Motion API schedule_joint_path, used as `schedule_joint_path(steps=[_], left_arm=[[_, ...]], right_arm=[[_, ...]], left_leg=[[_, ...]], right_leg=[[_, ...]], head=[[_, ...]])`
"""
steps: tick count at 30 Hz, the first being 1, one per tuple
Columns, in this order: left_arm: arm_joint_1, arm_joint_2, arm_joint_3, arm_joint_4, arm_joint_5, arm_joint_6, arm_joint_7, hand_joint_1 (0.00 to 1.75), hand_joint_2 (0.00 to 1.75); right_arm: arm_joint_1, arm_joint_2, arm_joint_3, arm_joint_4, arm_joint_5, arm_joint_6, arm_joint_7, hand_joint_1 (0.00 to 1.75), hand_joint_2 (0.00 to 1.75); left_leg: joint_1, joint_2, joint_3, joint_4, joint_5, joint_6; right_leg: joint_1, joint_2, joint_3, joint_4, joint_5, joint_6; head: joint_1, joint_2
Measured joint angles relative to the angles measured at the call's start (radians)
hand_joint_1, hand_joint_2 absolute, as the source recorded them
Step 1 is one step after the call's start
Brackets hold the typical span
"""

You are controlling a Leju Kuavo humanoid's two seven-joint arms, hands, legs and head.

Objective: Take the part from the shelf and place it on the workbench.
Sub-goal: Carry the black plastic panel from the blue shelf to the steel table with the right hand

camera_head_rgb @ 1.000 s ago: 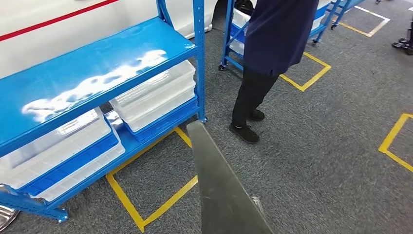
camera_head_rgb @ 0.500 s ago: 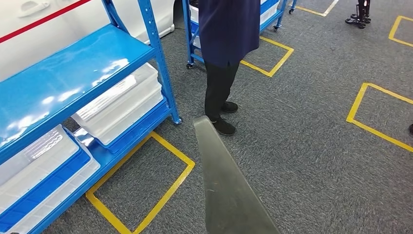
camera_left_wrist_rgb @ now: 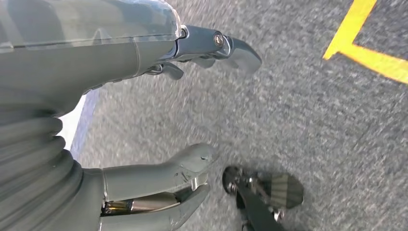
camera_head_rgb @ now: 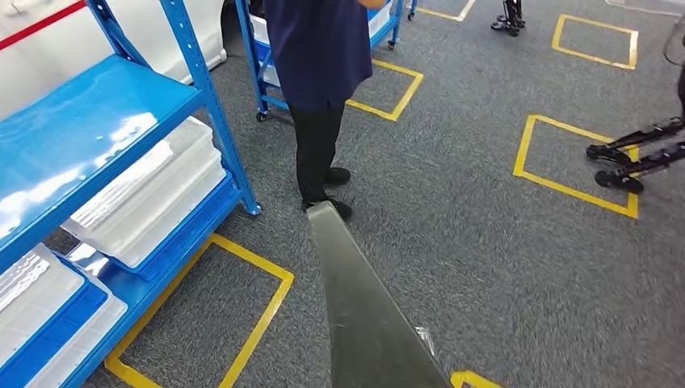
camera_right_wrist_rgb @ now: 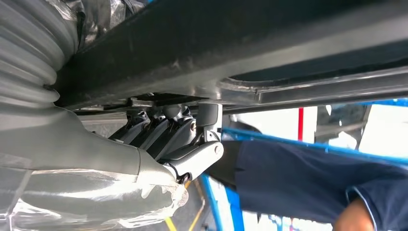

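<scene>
Being held from below by the right hand [camera_right_wrist_rgb: 163, 144] is a long grey part [camera_head_rgb: 355, 315]; nothing is being held by the left hand [camera_left_wrist_rgb: 144, 120], fingers apart.

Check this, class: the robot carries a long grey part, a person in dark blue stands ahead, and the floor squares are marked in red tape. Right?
One slip: the head view shows the floor squares are yellow, not red. The grey part and the person are as stated.

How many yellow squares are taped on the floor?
5 yellow squares at least: one beside the blue shelf, one behind the person, one mid-right, one top right, a corner at the bottom. More may be hidden.
</scene>
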Motion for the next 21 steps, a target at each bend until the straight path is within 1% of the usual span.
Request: schedule_joint_path(steps=[1,2,3,4,5,6,7,8,9,10,11,12,13,14,15,16,17,18,19,20,21], left_arm=[[0.001,0.0,0.0,0.0,0.0,0.0,0.0,0.0,1.75],[0.002,0.001,0.0,0.0,0.0,0.0,0.0,0.0,1.75],[0.002,0.001,0.0,0.0,0.001,0.0,0.0,0.0,1.75],[0.001,0.001,0.0,0.0,0.002,0.0,0.0,0.0,1.75],[0.0,0.0,0.0,0.0,0.004,-0.001,0.0,0.0,1.75],[-0.001,0.0,0.0,0.0,0.005,-0.001,0.0,0.0,1.75],[-0.001,-0.001,0.001,0.0,0.005,-0.001,0.001,0.0,1.75],[-0.002,-0.001,0.001,0.0,0.006,-0.001,0.001,0.0,1.75],[-0.003,-0.002,0.001,0.0,0.006,-0.001,0.002,0.0,1.75],[-0.005,-0.003,0.001,0.0,0.006,-0.001,0.003,0.0,1.75],[-0.007,-0.004,0.002,0.0,0.006,-0.001,0.003,0.0,1.75],[-0.008,-0.004,0.002,0.0,0.006,-0.001,0.004,0.0,1.75],[-0.008,-0.005,0.002,0.0,0.006,0.0,0.004,0.0,1.75],[-0.007,-0.005,0.002,0.0,0.006,0.0,0.004,0.0,1.75],[-0.006,-0.005,0.002,0.0,0.006,0.0,0.004,0.0,1.75],[-0.004,-0.006,0.003,0.0,0.006,0.0,0.004,0.0,1.75],[-0.002,-0.006,0.003,0.0,0.006,0.0,0.004,0.0,1.75],[-0.001,-0.007,0.003,0.0,0.006,0.0,0.005,0.0,1.75],[0.0,-0.008,0.003,0.0,0.006,0.0,0.005,0.0,1.75],[0.0,-0.008,0.003,0.0,0.006,0.0,0.005,0.0,1.75],[0.0,-0.008,0.003,0.0,0.006,0.0,0.005,0.0,1.75]], right_arm=[[0.0,0.0,0.0,0.001,0.0,0.0,0.0,1.75,1.75],[0.0,0.0,0.0,0.003,0.0,0.0,0.0,1.75,1.75],[0.002,0.0,0.0,0.005,0.0,-0.001,0.0,1.75,1.75],[0.002,0.0,0.0,0.006,0.0,-0.003,0.0,1.75,1.75],[0.003,0.0,0.0,0.007,0.0,-0.005,0.0,1.75,1.75],[0.003,0.0,0.0,0.007,0.0,-0.007,0.0,1.75,1.75],[0.003,0.0,0.0,0.007,0.0,-0.009,0.0,1.75,1.75],[0.003,0.0,-0.001,0.007,0.0,-0.01,0.0,1.75,1.75],[0.003,0.0,-0.001,0.007,0.0,-0.01,0.001,1.75,1.75],[0.005,0.0,-0.002,0.007,0.0,-0.009,0.001,1.75,1.75],[0.006,0.0,-0.002,0.007,-0.001,-0.009,0.001,1.75,1.75],[0.006,0.0,-0.003,0.007,0.0,-0.007,0.002,1.75,1.75],[0.006,0.001,-0.004,0.007,0.0,-0.006,0.002,1.75,1.75],[0.006,0.002,-0.004,0.007,0.0,-0.003,0.002,1.75,1.75],[0.005,0.002,-0.004,0.007,0.0,-0.001,0.002,1.75,1.75],[0.005,0.003,-0.004,0.008,0.001,0.0,0.003,1.75,1.75],[0.005,0.003,-0.004,0.009,0.001,0.001,0.003,1.75,1.75],[0.005,0.003,-0.004,0.01,0.001,0.001,0.003,1.75,1.75],[0.005,0.003,-0.004,0.011,0.001,0.001,0.004,1.75,1.75],[0.006,0.004,-0.004,0.012,0.001,0.001,0.004,1.75,1.75],[0.005,0.004,-0.004,0.012,0.001,0.001,0.004,1.75,1.75]], left_leg=[[-0.002,0.016,-0.002,0.0,0.0,0.001],[-0.003,0.033,-0.003,0.001,-0.001,0.002],[-0.004,0.048,-0.003,0.002,-0.001,0.001],[-0.004,0.062,-0.003,0.003,-0.003,0.0],[-0.005,0.075,-0.001,0.004,-0.005,-0.003],[-0.006,0.086,0.001,0.005,-0.007,-0.006],[-0.008,0.095,0.003,0.007,-0.01,-0.011],[-0.01,0.104,0.005,0.008,-0.013,-0.015],[-0.012,0.112,0.006,0.008,-0.014,-0.02],[-0.013,0.12,0.009,0.008,-0.015,-0.024],[-0.011,0.118,0.01,0.01,-0.019,-0.029],[-0.008,0.101,0.007,0.021,-0.03,-0.034],[-0.006,0.077,-0.003,0.048,-0.051,-0.039],[-0.003,0.047,-0.024,0.095,-0.082,-0.042],[-0.003,0.025,-0.053,0.161,-0.117,-0.044],[-0.003,0.016,-0.085,0.229,-0.147,-0.045],[-0.002,0.013,-0.11,0.28,-0.16,-0.045],[-0.002,0.012,-0.119,0.298,-0.154,-0.045],[-0.002,0.009,-0.109,0.273,-0.127,-0.044],[-0.001,0.001,-0.084,0.214,-0.087,-0.043],[0.0,-0.023,-0.054,0.145,-0.054,-0.04]], right_leg=[[-0.002,-0.01,-0.027,0.061,-0.029,0.003],[-0.004,-0.015,-0.042,0.103,-0.042,0.005],[-0.006,-0.018,-0.041,0.111,-0.038,0.007],[-0.007,-0.024,-0.017,0.077,-0.016,0.007],[-0.007,-0.036,0.024,0.012,0.015,0.006],[-0.003,-0.057,0.066,-0.059,0.036,0.002],[0.001,-0.073,0.097,-0.115,0.05,-0.004],[0.006,-0.083,0.114,-0.149,0.055,-0.009],[0.011,-0.084,0.116,-0.158,0.052,-0.015],[0.012,-0.072,0.114,-0.16,0.055,-0.02],[0.01,-0.062,0.114,-0.163,0.057,-0.026],[0.007,-0.052,0.115,-0.167,0.06,-0.032],[0.004,-0.043,0.115,-0.171,0.064,-0.039],[0.001,-0.034,0.115,-0.174,0.067,-0.044],[0.002,-0.023,0.113,-0.174,0.068,-0.048],[0.003,-0.012,0.111,-0.173,0.069,-0.049],[0.004,0.001,0.109,-0.171,0.07,-0.05],[0.004,0.016,0.108,-0.169,0.07,-0.05],[0.004,0.03,0.108,-0.166,0.07,-0.05],[0.004,0.045,0.109,-0.163,0.069,-0.049],[0.004,0.058,0.107,-0.16,0.069,-0.047]], head=[[0.0,0.0],[0.0,0.0],[0.0,0.0],[0.0,0.0],[0.0,0.0],[0.0,0.0],[0.0,0.0],[0.0,0.0],[0.0,0.0],[0.0,0.0],[0.0,0.0],[0.0,0.0],[-0.001,0.0],[-0.001,0.0],[-0.001,0.0],[-0.001,0.0],[-0.001,0.0],[0.0,0.0],[-0.001,0.0],[-0.001,0.0],[-0.001,0.0]])
